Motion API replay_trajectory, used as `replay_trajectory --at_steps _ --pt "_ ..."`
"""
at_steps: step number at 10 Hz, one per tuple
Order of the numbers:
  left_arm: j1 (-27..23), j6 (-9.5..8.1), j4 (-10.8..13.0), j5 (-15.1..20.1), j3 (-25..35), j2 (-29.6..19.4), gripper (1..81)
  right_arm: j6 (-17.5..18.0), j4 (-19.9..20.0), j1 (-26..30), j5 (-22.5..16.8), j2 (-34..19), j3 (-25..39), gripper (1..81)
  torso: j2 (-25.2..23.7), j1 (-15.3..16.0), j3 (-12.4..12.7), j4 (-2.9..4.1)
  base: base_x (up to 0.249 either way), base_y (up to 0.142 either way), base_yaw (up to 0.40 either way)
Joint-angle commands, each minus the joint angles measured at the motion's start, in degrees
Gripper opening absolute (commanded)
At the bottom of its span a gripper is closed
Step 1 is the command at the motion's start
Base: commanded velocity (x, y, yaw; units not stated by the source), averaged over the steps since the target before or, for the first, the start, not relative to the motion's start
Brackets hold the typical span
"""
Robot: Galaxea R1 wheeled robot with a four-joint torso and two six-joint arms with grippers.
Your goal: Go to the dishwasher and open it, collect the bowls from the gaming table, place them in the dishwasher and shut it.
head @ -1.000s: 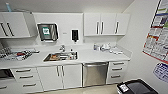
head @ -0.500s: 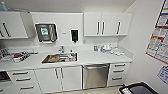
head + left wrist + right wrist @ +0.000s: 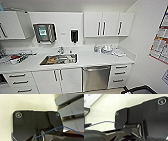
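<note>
Neither wrist view lets me tell whether the left gripper or the right gripper is spread or pressed together; the robot's own dark plate and jointed bar take up the near ground, and nothing can be seen pinched in either. Past the left wrist, pale floor runs up to a stack of grey drawer fronts [image 3: 70, 112]. Past the right wrist lies pale floor.

Ahead of both arms, in the head view, the dishwasher [image 3: 96, 78] sits under the worktop [image 3: 100, 59], its brushed steel front upright and flush with the white cabinets. Its bar handle [image 3: 96, 68] runs along the top edge, well apart from either arm. To one side of it are white cabinet doors [image 3: 67, 80] below the sink [image 3: 59, 59]; to the other, a column of drawers [image 3: 120, 75]. Wall cupboards [image 3: 107, 24] hang above.

By my reading the task is barely begun: the robot faces the dishwasher, the door is not yet open, no bowls are in sight, and the gaming table must be elsewhere. Opening, fetching, loading and closing all remain.
</note>
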Motion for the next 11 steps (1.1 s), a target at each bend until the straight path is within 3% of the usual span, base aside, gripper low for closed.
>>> replay_trajectory --at_steps 1,7,11 --pt "-3.2 -0.12 -0.4 3.0 1.0 -1.3 81.1 -0.3 -0.8 2.7 -2.8 -1.2 1.0 81.1 0.0 0.0 0.0 0.00 0.134 0.000 0.000" --pt "-3.2 -0.12 -0.4 3.0 1.0 -1.3 81.1 -0.4 -0.9 2.7 -2.8 -1.1 1.0 81.1 0.0 0.0 0.0 0.00 0.134 0.066 0.000" --pt "-3.2 -0.12 -0.4 3.0 1.0 -1.3 81.1 -0.4 -0.9 2.7 -2.8 -1.0 1.0 81.1 0.0 0.0 0.0 0.00 0.134 0.000 0.000"
